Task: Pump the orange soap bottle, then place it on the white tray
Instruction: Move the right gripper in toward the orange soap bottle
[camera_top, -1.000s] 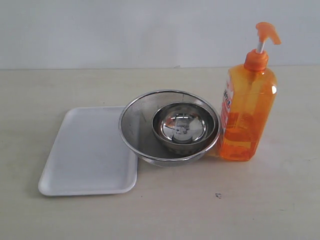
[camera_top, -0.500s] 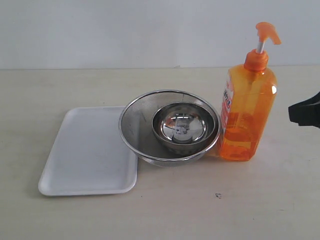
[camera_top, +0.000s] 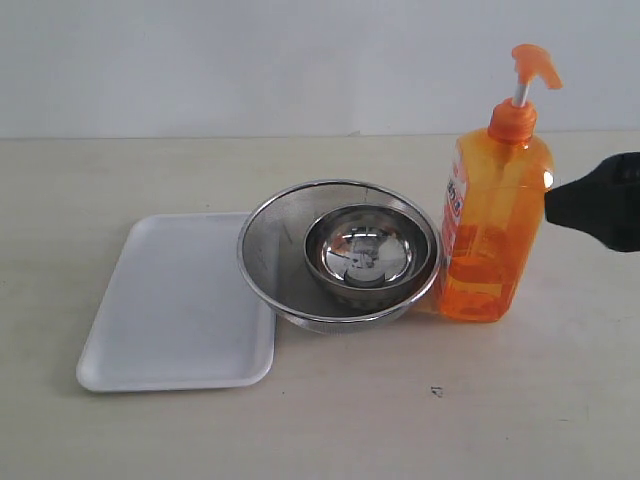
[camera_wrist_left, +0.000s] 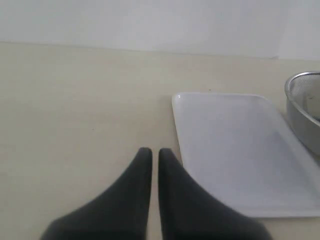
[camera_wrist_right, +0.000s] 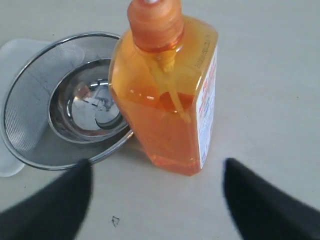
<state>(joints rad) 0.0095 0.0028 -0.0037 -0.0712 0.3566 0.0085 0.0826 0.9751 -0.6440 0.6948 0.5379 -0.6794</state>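
Glossy plastic bottle (camera_top: 495, 235), shiny metal bowls (camera_top: 268, 262)

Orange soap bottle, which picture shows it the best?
The exterior view. There the orange soap bottle stands whole, from pump head to base. The right wrist view looks down on it and cuts off the pump head. The left wrist view does not show it.
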